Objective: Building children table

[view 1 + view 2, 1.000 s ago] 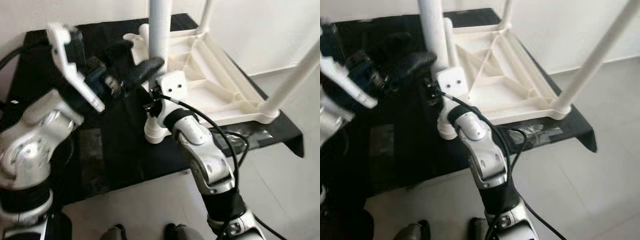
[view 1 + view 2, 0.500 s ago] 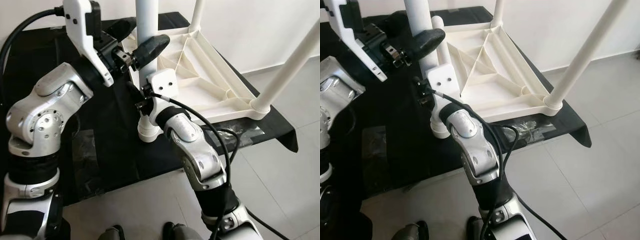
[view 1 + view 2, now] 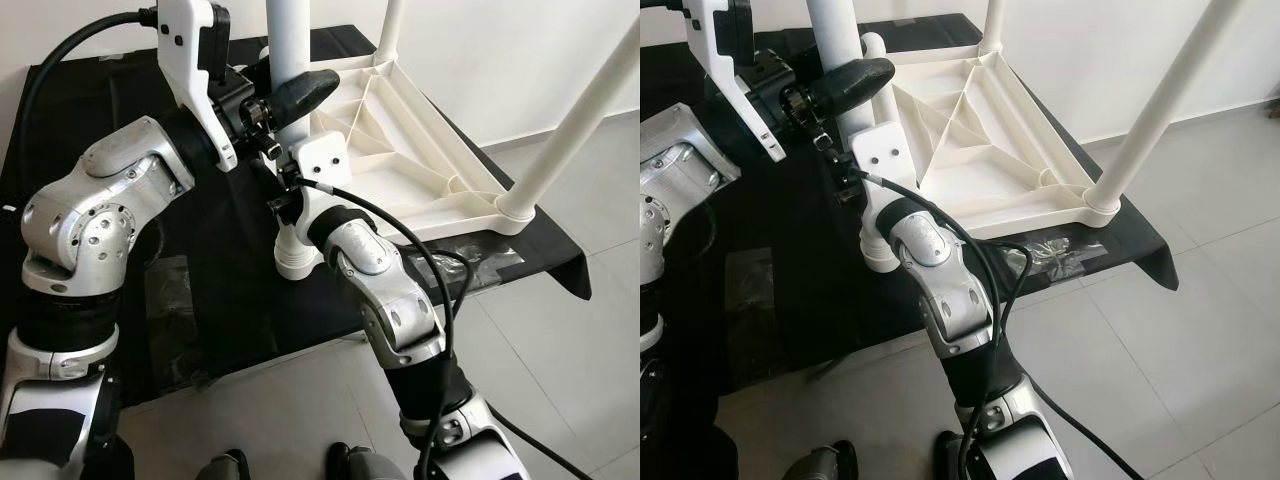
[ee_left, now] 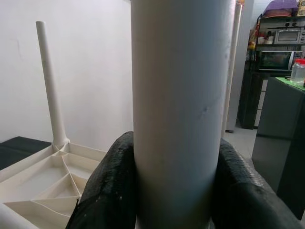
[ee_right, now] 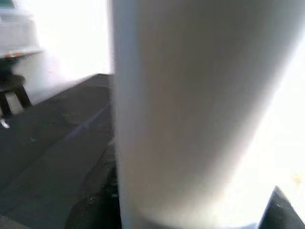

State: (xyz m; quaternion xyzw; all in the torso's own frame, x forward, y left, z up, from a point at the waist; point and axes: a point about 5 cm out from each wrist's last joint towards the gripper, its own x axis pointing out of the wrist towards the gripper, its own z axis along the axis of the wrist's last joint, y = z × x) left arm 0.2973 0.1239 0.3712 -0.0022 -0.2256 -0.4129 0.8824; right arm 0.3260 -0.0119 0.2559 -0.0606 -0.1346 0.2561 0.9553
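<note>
We see white wall (image 3: 500, 60), grey tiled floor (image 3: 1180, 380), black mat (image 3: 210, 300) spread on table. Beyond, we note dark shelving (image 4: 281, 52) carrying microwave (image 4: 288, 36); dark cabinet (image 4: 281, 148) beside it.

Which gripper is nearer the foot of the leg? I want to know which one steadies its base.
Right. The right gripper holds the leg low, above its foot; the left gripper clamps it higher.

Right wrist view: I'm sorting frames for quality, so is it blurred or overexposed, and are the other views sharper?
Right wrist view: soft and out of focus, the white leg blown out by glare. Left wrist view: sharp, the left gripper fingers clear on the leg. Left and right eye views: evenly lit and crisp, the tabletop well defined.
</note>
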